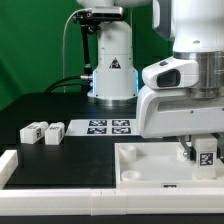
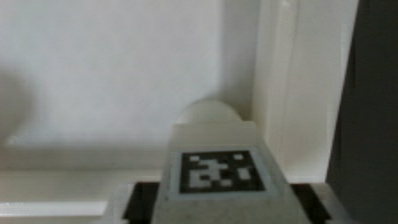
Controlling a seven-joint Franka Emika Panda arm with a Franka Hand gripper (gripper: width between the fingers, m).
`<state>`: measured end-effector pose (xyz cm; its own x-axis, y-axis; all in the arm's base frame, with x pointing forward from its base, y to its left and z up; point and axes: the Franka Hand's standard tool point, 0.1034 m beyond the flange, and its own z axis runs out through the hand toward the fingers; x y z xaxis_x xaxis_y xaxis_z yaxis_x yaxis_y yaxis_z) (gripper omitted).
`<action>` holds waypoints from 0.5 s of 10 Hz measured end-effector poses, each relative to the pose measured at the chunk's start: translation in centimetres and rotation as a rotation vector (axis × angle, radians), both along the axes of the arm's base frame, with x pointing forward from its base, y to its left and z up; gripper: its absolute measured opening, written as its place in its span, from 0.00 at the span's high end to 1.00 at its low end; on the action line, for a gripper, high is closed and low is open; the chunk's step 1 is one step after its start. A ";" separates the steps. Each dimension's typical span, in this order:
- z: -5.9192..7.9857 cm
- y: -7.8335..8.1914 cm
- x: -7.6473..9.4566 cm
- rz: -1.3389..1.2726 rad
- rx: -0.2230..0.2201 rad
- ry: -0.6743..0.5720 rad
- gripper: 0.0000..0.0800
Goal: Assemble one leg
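My gripper is shut on a leg, a small white block with a black-and-white tag. It holds the leg upright over the large white panel, at the exterior view's right. In the wrist view the leg fills the space between my dark fingers, its tag facing the camera. My gripper is low over the panel's surface, close to its raised edge. A round corner socket shows partly at the frame edge. Whether the leg touches the panel is not clear.
Two more legs lie on the black table at the exterior view's left. The marker board lies behind the panel. A white rail runs along the front. A white robot base stands at the back.
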<state>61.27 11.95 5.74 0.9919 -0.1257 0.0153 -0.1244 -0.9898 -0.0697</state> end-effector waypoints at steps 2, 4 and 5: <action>0.0 -0.5 -0.1 -0.275 -0.004 0.014 0.66; -0.2 -2.0 -0.2 -0.540 -0.035 0.025 0.66; -0.1 -2.7 -0.3 -0.663 -0.060 0.026 0.65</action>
<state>60.95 9.24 5.60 0.7051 -0.7089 0.0187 -0.7089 -0.7053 -0.0055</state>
